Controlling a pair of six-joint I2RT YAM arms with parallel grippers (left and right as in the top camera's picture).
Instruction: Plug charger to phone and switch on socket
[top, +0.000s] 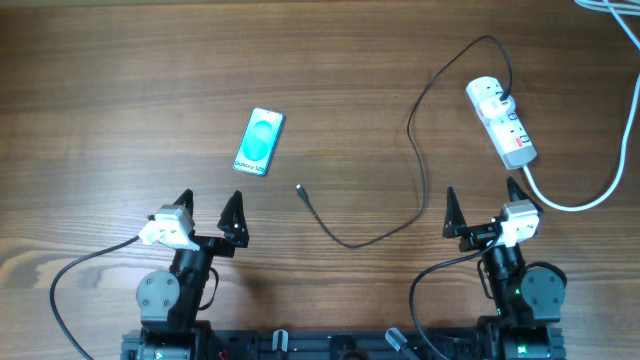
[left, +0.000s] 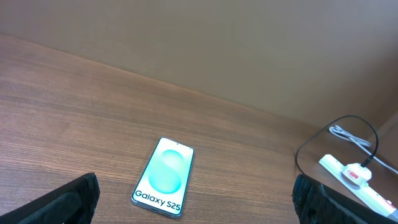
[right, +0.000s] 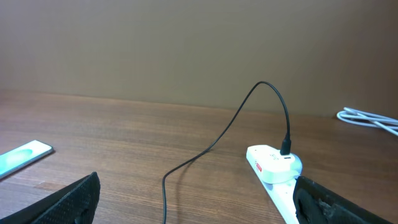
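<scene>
The phone (top: 259, 141) lies flat, screen up and lit, left of the centre of the surface (top: 100, 80). Nothing is connected to it.

The charger (top: 409, 125) is plugged at one end into the socket (top: 501, 122), which sits near the far right corner. From there the cable is looped across the surface. Its connector tip (top: 299, 188) lies loose near the centre, close to the phone but apart from it. Whether the socket is switched on cannot be made out.

The left end effector (top: 208, 208) and right end effector (top: 485, 203) are positioned by the near edge, each with fingers spread apart and nothing held.

Judgement: neither step is recorded as done. The tip is yet to be grasped and inserted into the phone, and the socket is yet to be switched on.
</scene>
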